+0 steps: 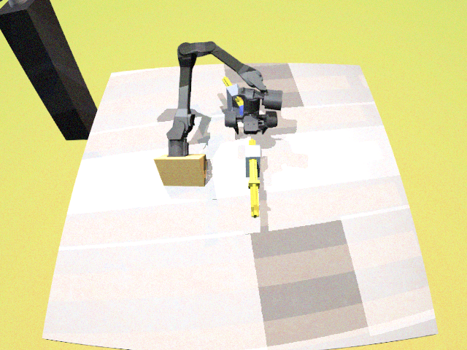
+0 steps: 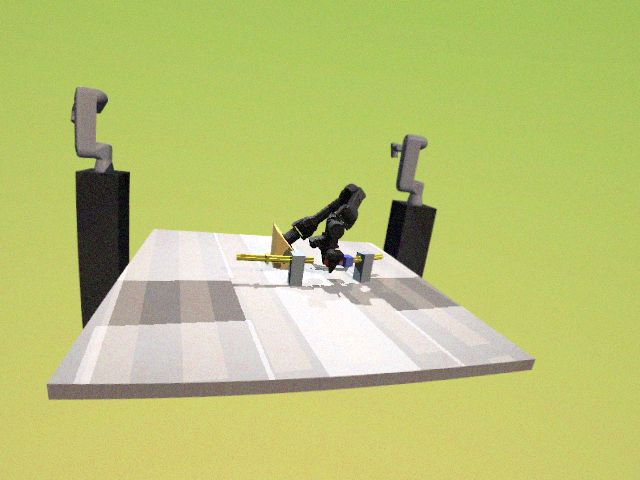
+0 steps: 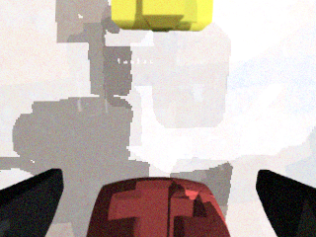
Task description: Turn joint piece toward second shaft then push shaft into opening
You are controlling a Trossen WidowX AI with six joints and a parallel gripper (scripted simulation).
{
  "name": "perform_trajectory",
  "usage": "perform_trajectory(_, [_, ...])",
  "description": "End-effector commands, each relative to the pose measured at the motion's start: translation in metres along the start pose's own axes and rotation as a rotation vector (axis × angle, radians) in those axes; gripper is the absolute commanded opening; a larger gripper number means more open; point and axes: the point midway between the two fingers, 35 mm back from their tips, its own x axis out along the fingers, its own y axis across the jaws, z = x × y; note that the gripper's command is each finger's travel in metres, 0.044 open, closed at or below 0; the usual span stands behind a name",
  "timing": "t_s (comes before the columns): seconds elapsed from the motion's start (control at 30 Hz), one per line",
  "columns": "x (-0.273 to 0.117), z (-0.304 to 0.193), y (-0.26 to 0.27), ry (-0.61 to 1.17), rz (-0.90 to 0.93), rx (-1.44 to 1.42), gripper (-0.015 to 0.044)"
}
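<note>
My gripper (image 1: 250,132) (image 2: 331,268) (image 3: 161,179) is open. In the wrist view its fingers stand wide on both sides of the red joint piece (image 3: 148,209), with gaps between. The joint's blue part (image 1: 241,109) (image 2: 348,260) sits on the first yellow shaft (image 1: 226,81) (image 2: 379,256), in the far grey block (image 1: 232,90) (image 2: 364,269). The second yellow shaft (image 1: 254,197) (image 2: 250,257) (image 3: 163,12) runs through the near block (image 1: 252,151) (image 2: 296,272). Its end is apart from the red piece in the wrist view. The gripper hides the joint in the top view; the opening's exact direction cannot be told.
The arm's tan base block (image 1: 181,171) (image 2: 279,248) stands beside the shafts. A collar (image 1: 253,184) sits on the second shaft outside its block. Dark pillars (image 1: 49,68) (image 2: 102,232) (image 2: 410,232) stand beyond the table (image 1: 150,286) (image 2: 289,390).
</note>
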Motion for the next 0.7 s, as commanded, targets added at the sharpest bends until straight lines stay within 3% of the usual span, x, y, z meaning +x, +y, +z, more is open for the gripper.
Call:
perform_trajectory(0.0, [-0.014, -0.004, 0.002, -0.141, 0.015, -0.006, 0.0440])
perform_trajectory(0.1, [-0.022, -0.005, 0.002, -0.215, 0.026, -0.005, 0.0440])
perform_trajectory(0.4, [-0.023, -0.005, 0.002, -0.219, 0.028, -0.010, 0.0440])
perform_trajectory(0.67, [-0.052, -0.003, 0.005, -0.207, 0.031, -0.257, 0.0440])
